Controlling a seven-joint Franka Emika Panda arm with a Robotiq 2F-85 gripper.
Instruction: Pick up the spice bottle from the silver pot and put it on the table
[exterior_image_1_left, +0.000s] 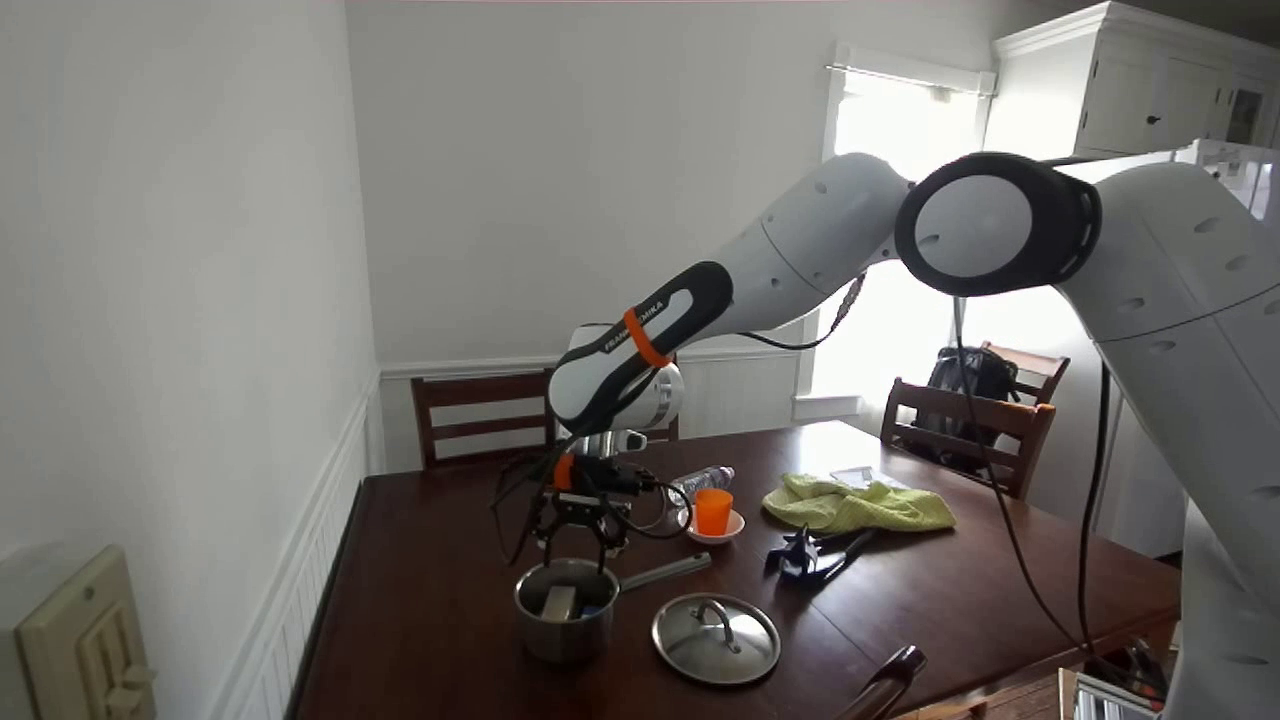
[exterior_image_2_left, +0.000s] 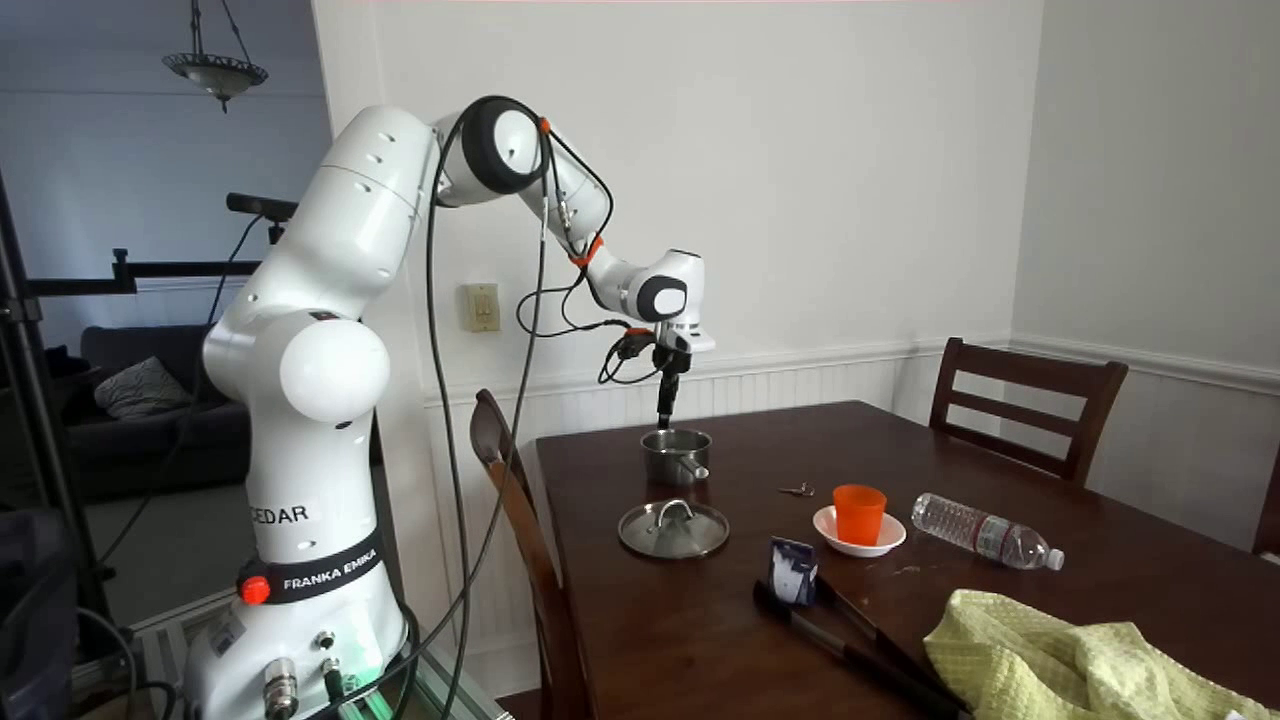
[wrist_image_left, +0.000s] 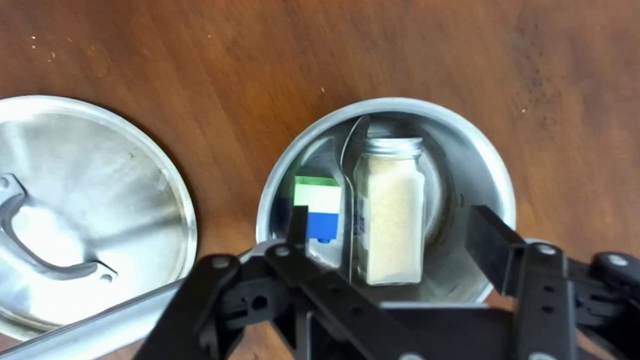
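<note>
The spice bottle (wrist_image_left: 395, 215) is a clear glass jar of pale powder with a silver cap, lying on its side inside the silver pot (wrist_image_left: 390, 104). In an exterior view it is a pale shape (exterior_image_1_left: 559, 603) inside the pot (exterior_image_1_left: 565, 640). The pot also shows in an exterior view (exterior_image_2_left: 668, 465), where its wall hides the bottle. It stands on the dark brown table (exterior_image_1_left: 440, 600). My gripper (wrist_image_left: 390, 217) is open and empty, fingers pointing down. In the wrist view its fingers appear on either side of the bottle, apart from it. In both exterior views it is above the pot (exterior_image_1_left: 575, 560) (exterior_image_2_left: 664, 424).
A green and blue block (wrist_image_left: 322, 225) and a thin metal utensil (wrist_image_left: 348, 190) lie left of the bottle inside the pot. The pot's handle (exterior_image_1_left: 665, 572) sticks out towards the right in an exterior view. A steel lid (exterior_image_1_left: 716, 655), orange cup (exterior_image_1_left: 713, 512), black tongs (exterior_image_2_left: 850, 645) and yellow-green cloth (exterior_image_1_left: 860, 503) are on the table.
</note>
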